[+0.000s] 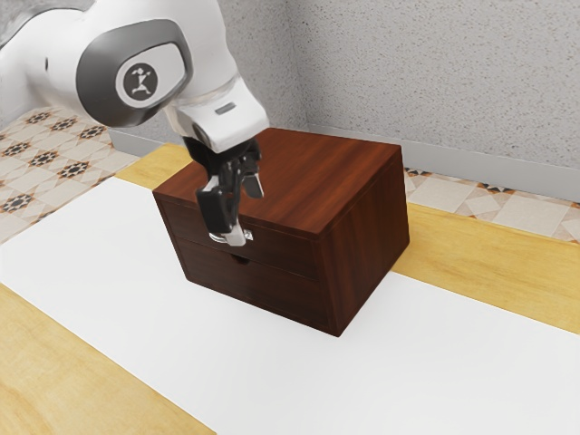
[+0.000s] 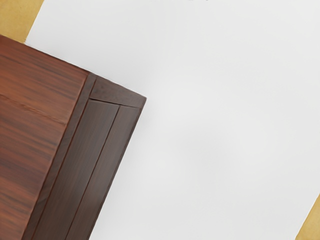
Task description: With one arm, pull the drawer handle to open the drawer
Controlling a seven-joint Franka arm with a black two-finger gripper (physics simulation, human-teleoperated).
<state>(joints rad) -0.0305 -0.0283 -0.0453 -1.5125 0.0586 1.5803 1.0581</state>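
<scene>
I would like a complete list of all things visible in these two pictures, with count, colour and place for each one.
cabinet: one, dark red-brown wood, on the white sheet
upper drawer front: one, same brown, on the cabinet's face toward the arm
lower drawer front: one, same brown, directly below the upper one
white sheet: one, white, across the table, under the cabinet
table: one, light wood, showing on both sides of the sheet
floor: patterned beige tiles, beyond the table
wall: grey, behind
arm: one, white and grey, exterior view's upper left
gripper: one, black, at the upper drawer front
</scene>
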